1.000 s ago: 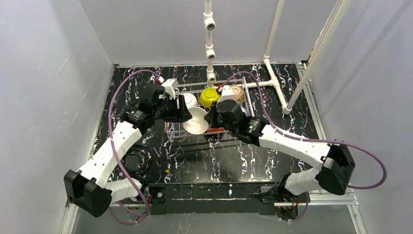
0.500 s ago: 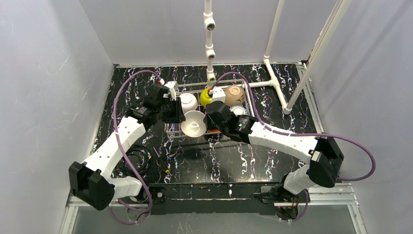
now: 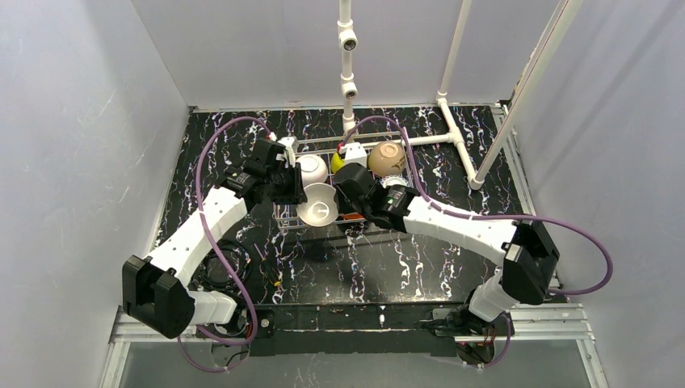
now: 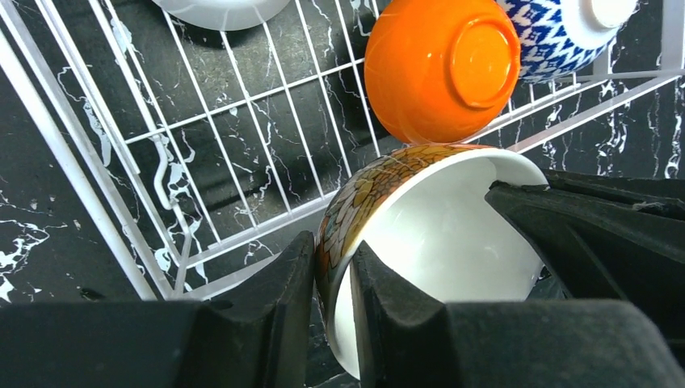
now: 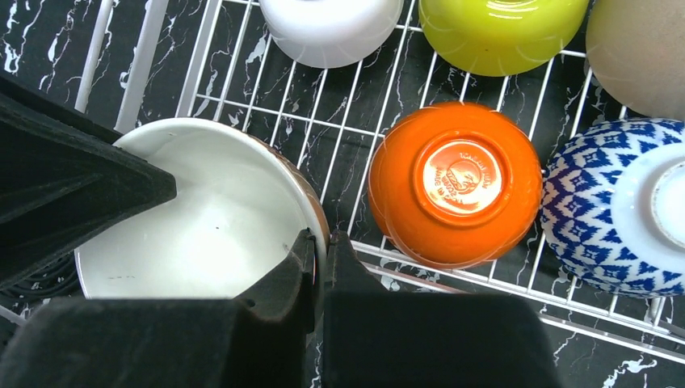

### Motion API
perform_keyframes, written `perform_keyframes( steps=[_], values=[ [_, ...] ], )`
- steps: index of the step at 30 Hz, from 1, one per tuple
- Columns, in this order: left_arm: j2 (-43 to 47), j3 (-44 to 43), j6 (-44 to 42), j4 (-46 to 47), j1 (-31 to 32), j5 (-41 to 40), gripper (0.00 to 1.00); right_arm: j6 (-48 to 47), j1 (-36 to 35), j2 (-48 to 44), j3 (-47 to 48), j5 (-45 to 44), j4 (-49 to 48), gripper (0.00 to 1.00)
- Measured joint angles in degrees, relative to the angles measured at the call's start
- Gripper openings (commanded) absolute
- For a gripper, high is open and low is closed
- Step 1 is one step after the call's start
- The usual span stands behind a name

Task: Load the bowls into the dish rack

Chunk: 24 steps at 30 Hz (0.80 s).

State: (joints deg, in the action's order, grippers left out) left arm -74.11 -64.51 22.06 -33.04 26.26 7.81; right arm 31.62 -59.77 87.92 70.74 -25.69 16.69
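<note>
Both grippers are clamped on 1 bowl. The left gripper [image 4: 331, 260] pinches the rim of the brown-patterned bowl [image 4: 428, 242], 1 finger outside the wall and 1 inside. The right gripper [image 5: 321, 246] is closed on the opposite rim.

The bowl is tilted, its white inside showing, at the 7 o'clock corner of the dish rack [image 3: 284, 218] in the top view.

In the right wrist view, the orange bowl [image 5: 456, 182] lies upside down at 3 o'clock of it, just beside. The blue-and-white bowl [image 5: 598, 206] sits at 3 o'clock of the orange one. The white bowl [image 5: 331, 28], yellow-green bowl [image 5: 501, 32] and tan bowl [image 5: 638, 56] line the rack's far row.
</note>
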Motion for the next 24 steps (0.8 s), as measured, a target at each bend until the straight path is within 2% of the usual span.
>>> perform_keyframes(
  steps=[3,6,9,13,15,21,24],
  values=[
    [-0.4,0.0,-0.6,-0.3,-0.1,-0.4,0.0,0.4,0.0,0.9,0.7,0.1,0.2,0.01],
    [-0.6,0.0,-2.5,-1.2,0.3,-0.9,0.0,0.3,0.1,1.3,1.5,0.0,0.9,0.03],
    [-0.6,0.0,-3.1,-1.3,0.3,-1.0,0.0,0.5,0.1,1.3,1.8,0.1,1.3,0.32],
    [-0.6,0.0,-2.8,-1.7,0.2,-1.5,0.0,3.2,0.2,1.2,2.8,1.1,0.5,0.77],
    [-0.5,0.0,-2.6,-1.7,0.1,-1.7,0.0,4.4,0.5,0.5,2.8,3.0,-0.9,0.88],
    [0.3,-0.1,-2.6,-1.3,-0.1,-1.2,0.0,8.8,4.3,-7.6,-2.3,7.9,-5.9,0.98],
    [0.5,-0.5,-2.3,-1.3,-0.7,0.4,0.0,11.0,6.5,-11.9,-6.0,9.6,-9.0,0.99]
  ],
)
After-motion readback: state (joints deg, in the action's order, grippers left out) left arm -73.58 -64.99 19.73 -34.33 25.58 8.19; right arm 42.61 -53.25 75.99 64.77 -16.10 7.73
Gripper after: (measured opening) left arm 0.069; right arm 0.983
